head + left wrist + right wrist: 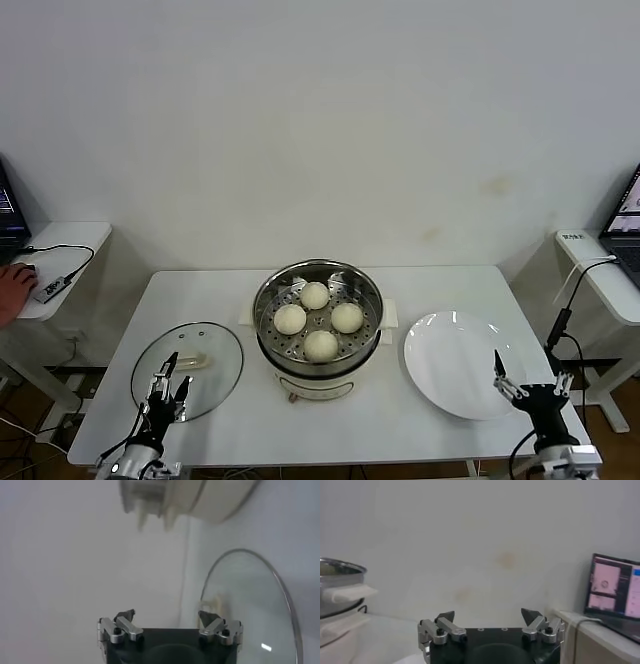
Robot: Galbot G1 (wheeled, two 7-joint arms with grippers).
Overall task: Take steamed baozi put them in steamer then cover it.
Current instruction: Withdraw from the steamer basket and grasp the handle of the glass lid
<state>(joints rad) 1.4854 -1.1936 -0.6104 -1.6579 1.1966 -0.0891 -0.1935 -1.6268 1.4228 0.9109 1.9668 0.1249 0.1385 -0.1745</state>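
The steamer (pixel 318 372), a shiny steel pot on a white base, stands mid-table. Several cream-white baozi (pixel 315 295) lie on its perforated tray. To its left the cover (pixel 215 350), a clear glass lid with a cream handle (pixel 190 360), lies flat on the table. My left gripper (pixel 172 378) hovers open at the cover's front edge, nothing between its fingers. In the left wrist view the cover (pixel 250 610) sits beyond the left gripper (pixel 167 616), with the steamer (pixel 200 500) farther off. My right gripper (pixel 530 378) is open and empty at the front right; its wrist view shows the right gripper (pixel 488 615) and the steamer (pixel 340 587).
A flat white plate (pixel 455 365) lies right of the steamer, beside my right gripper. Side tables flank the work table, each with a laptop (pixel 615 587) and cables. A person's hand (pixel 10 285) rests on the left side table.
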